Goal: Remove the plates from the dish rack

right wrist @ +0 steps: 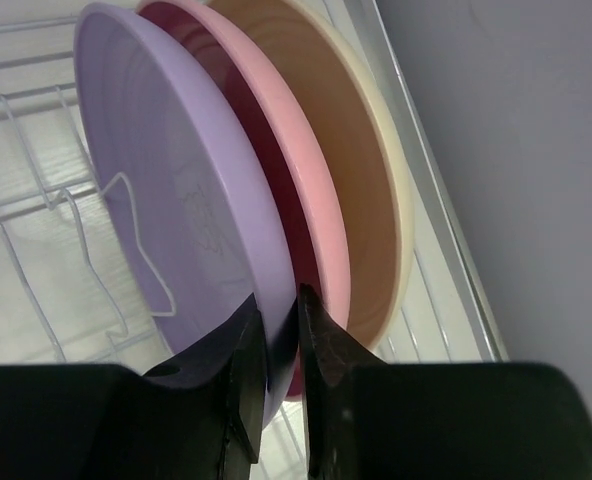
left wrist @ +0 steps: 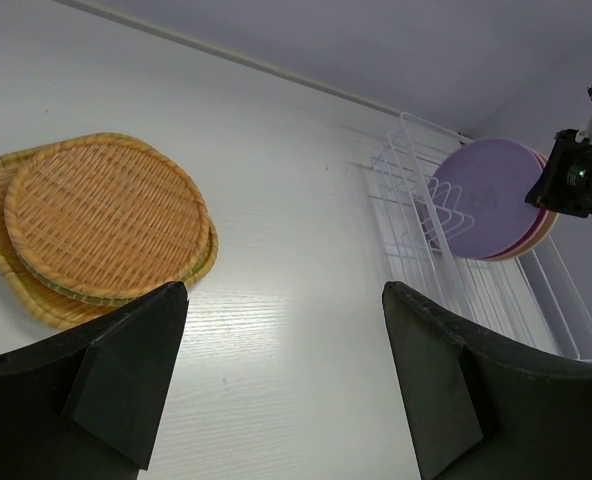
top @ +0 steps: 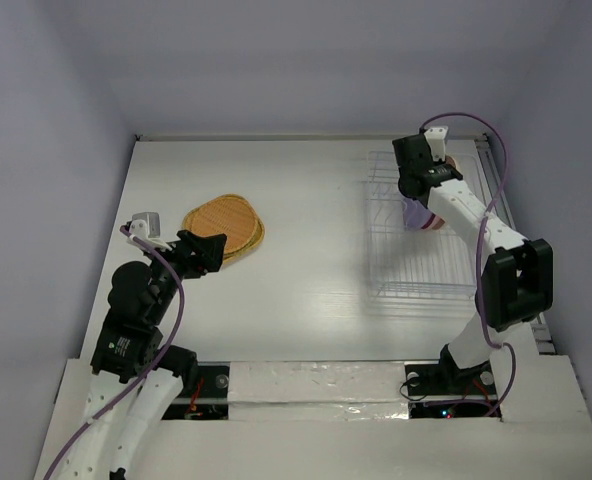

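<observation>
The right gripper [right wrist: 279,370] pinches the rim of the lavender plate [right wrist: 166,200] standing in the dish rack [top: 421,290], directly before it. The left gripper [left wrist: 276,380] is spread; stacked woven plates [left wrist: 106,215] lie ahead-left.

Left gripper [left wrist: 284,300] spread wide, right gripper [right wrist: 279,330] clamped

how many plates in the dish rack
3, upright side by side in the dish rack: lavender plate, pink plate in the middle, cream plate on the wall side. None seems hidden.
</observation>
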You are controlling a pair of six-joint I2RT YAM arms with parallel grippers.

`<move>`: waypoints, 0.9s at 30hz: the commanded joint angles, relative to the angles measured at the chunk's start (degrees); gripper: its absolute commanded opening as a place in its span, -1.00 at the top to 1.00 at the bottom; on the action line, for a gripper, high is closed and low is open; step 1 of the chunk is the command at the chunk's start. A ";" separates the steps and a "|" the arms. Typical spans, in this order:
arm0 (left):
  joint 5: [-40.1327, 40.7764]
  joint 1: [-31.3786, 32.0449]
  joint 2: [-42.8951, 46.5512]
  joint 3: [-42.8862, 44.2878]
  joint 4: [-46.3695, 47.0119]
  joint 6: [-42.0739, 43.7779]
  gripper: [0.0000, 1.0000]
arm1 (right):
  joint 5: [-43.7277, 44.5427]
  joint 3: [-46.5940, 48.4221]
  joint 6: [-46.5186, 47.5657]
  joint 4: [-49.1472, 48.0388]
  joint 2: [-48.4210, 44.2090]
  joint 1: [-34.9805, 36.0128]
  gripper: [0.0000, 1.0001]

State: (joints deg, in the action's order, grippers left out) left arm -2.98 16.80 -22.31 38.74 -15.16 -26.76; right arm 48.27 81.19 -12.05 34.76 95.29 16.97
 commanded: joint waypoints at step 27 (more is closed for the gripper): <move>-0.62 -0.36 0.07 -0.25 3.29 0.92 -0.49 | -9.49 6.99 2.56 -0.82 -17.77 17.21 1.00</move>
State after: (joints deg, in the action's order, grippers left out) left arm -2.98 16.78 -22.28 38.74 -14.83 -26.55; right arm 46.61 90.02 -7.46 40.88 78.22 31.53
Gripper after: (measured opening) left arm 0.752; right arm 0.156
